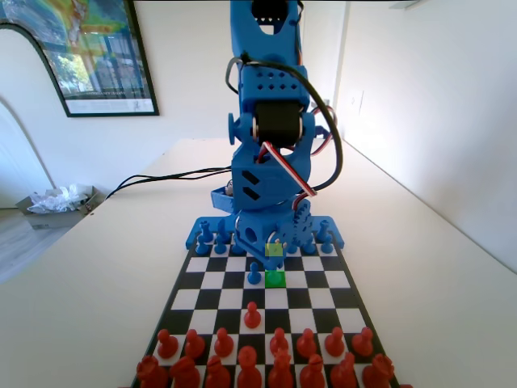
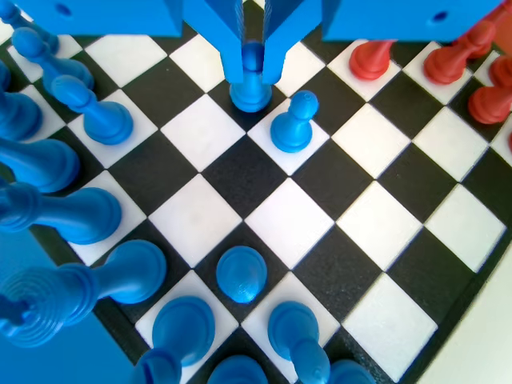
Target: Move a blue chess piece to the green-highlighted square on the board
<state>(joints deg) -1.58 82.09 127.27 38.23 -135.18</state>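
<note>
In my wrist view, going left to right, tall blue back-row pieces [image 2: 56,216] line the left edge. Then the gripper [image 2: 252,68] hangs from the top, its 2 jaws closed around the small blue plastic pawn [image 2: 251,90], whose flared base rests on a black square of the black-and-white chequered board [image 2: 288,220]. A second blue pawn [image 2: 293,122] stands just right of it. In the fixed view, that held pawn sits on the bright green square [image 1: 275,278], red pawns [image 1: 252,314] nearer the camera.
</note>
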